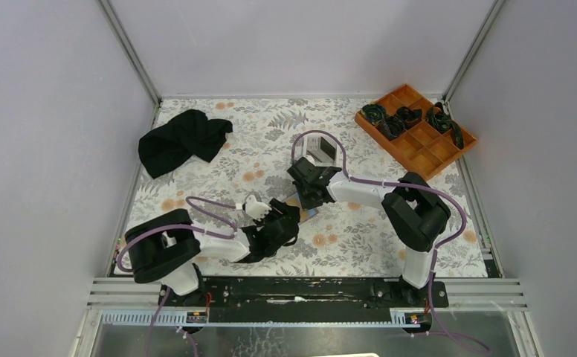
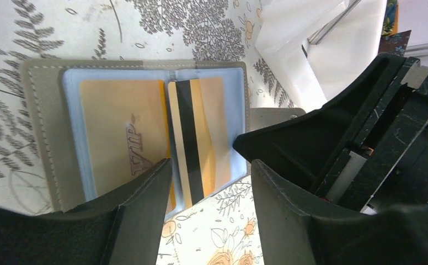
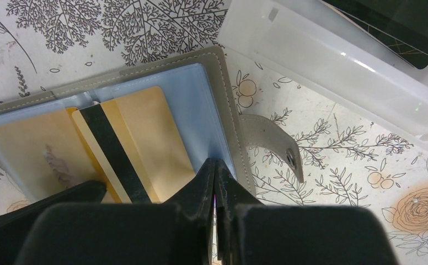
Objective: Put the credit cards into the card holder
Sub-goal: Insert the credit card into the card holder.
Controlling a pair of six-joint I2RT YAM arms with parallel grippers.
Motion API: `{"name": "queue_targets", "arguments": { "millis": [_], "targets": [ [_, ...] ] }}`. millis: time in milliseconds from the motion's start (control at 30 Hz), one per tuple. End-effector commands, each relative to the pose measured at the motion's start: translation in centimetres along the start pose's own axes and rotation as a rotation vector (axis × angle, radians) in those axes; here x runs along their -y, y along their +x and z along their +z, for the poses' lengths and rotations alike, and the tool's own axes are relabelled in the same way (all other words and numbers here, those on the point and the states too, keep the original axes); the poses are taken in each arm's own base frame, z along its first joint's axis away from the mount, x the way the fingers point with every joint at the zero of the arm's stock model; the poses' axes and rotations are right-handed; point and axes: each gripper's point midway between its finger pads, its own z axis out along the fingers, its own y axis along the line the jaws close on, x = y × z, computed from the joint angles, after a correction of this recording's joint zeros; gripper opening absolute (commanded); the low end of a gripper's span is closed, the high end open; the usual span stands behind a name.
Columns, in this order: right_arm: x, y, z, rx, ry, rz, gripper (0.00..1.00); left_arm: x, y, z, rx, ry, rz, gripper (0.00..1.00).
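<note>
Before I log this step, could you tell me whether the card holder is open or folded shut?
Open: the card holder lies spread flat, blue sleeves up, two gold cards showing, snap tab unfastened.

I see a crumpled black cloth (image 1: 184, 141) at the upper left of the overhead view, lying on the floral worktop (image 1: 271, 126). At upper right an orange compartment tray (image 1: 428, 152) sits angled, with black bits (image 1: 389, 123) in its far cells. Near centre is a white tray (image 1: 323, 151) with raised, translucent walls.

Grey card holder (image 2: 41, 138), pale blue inside; orange-gold credit cards (image 2: 112, 127), one black-striped.
</note>
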Motion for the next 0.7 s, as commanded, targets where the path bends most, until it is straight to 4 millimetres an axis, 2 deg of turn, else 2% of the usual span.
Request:
{"name": "queue_targets", "arguments": {
  "millis": [0, 233, 500, 667],
  "targets": [
    [-0.2, 2.84, 1.64, -0.098, -0.008, -0.004, 0.03, -2.45, -1.28, -0.93, 0.026, -0.082, 0.137, 0.62],
    [-0.46, 2.28, 1.21, -0.081, -0.018, 0.006, 0.03, -2.48, -2.1, -1.5, 0.042, -0.1, 0.169, 0.57],
    [-0.56, 2.05, 0.87, -0.067, -0.025, 0.018, 0.03, -3.11, -1.89, -1.41, 0.032, -0.156, 0.254, 0.26],
    [-0.65, 2.02, 0.75, -0.065, -0.031, 0.023, 0.03, -2.61, -1.52, -1.15, 0.021, -0.158, 0.334, 0.23]
  ]
}}
